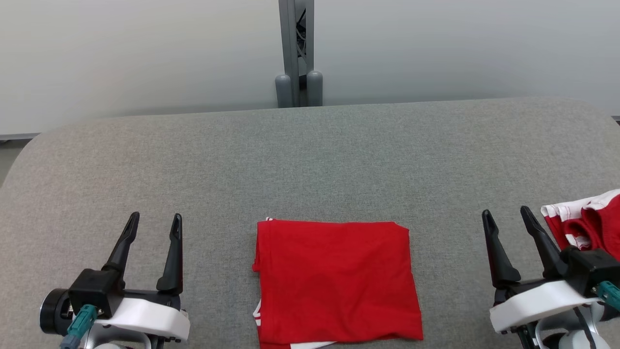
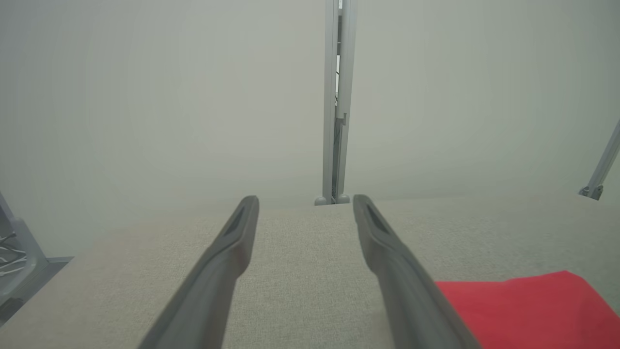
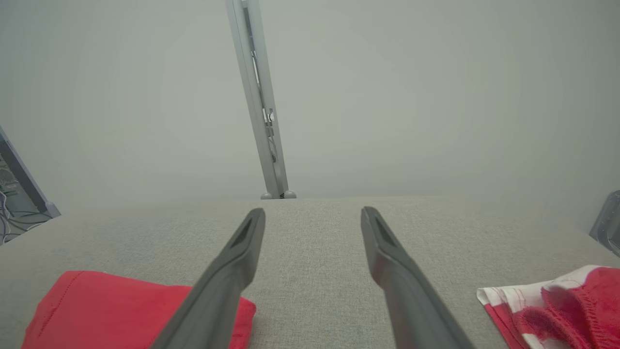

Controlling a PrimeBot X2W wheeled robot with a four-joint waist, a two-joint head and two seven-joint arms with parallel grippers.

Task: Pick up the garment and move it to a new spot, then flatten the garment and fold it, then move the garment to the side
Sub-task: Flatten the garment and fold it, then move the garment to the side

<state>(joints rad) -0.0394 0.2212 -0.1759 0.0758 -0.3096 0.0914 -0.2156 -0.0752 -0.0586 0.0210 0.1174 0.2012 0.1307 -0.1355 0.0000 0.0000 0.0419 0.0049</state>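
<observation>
Red garment (image 1: 336, 281) is laid folded at lower centre on the desk (image 1: 310, 160), flanked by left gripper (image 1: 156, 216) and right gripper (image 1: 505, 212), both held open, seemingly ready for the sideways move.

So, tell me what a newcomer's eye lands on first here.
The red garment, folded into a neat rectangle, lies at the near middle of the grey table. The left gripper and right gripper flank it, both open and holding nothing. A crumpled red-and-white cloth sits at the table's right edge, beside the right gripper.
</observation>
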